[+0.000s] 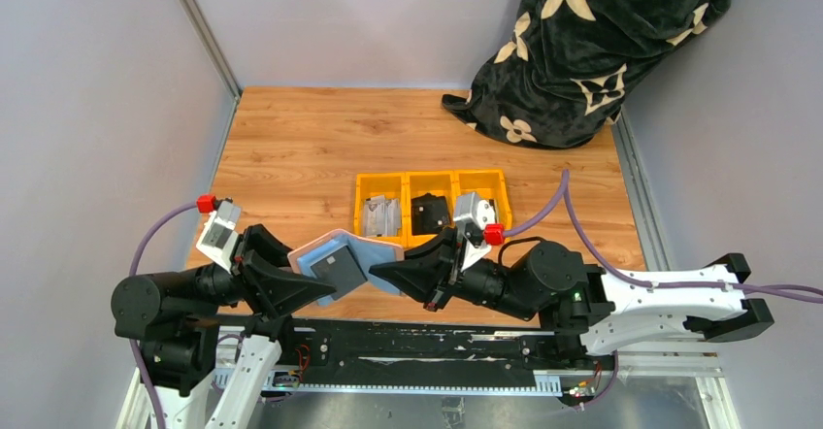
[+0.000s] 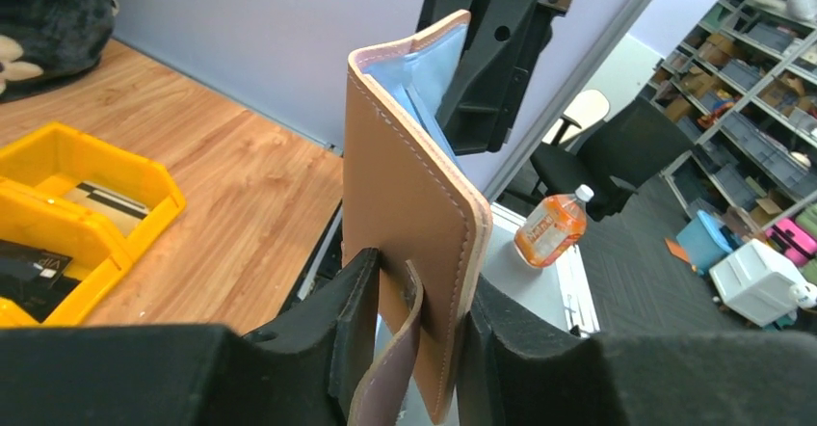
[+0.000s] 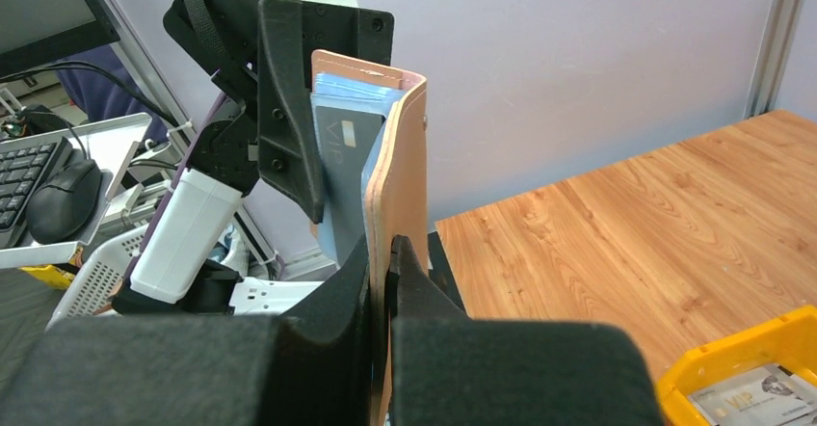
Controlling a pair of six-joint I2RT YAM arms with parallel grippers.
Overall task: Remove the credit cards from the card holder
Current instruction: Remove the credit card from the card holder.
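The card holder (image 1: 345, 259) is held open in the air between both grippers above the table's near edge. Its inside is grey-blue and its outside tan. My left gripper (image 1: 306, 288) is closing on its left flap; in the left wrist view the jaws are around the tan cover (image 2: 409, 185) beside the closing tab (image 2: 390, 387). My right gripper (image 1: 383, 276) is shut on the right flap (image 3: 405, 156). A grey credit card (image 3: 342, 146) sits in the inner slots and also shows from above (image 1: 340, 269). Whitish cards (image 1: 381, 217) lie in a yellow bin.
A yellow three-compartment bin (image 1: 432, 174) stands just behind the grippers; its middle compartment holds a black wallet (image 1: 429, 214). A black cloth with a pale flower print (image 1: 592, 41) is heaped at the back right. Grey walls close in both sides.
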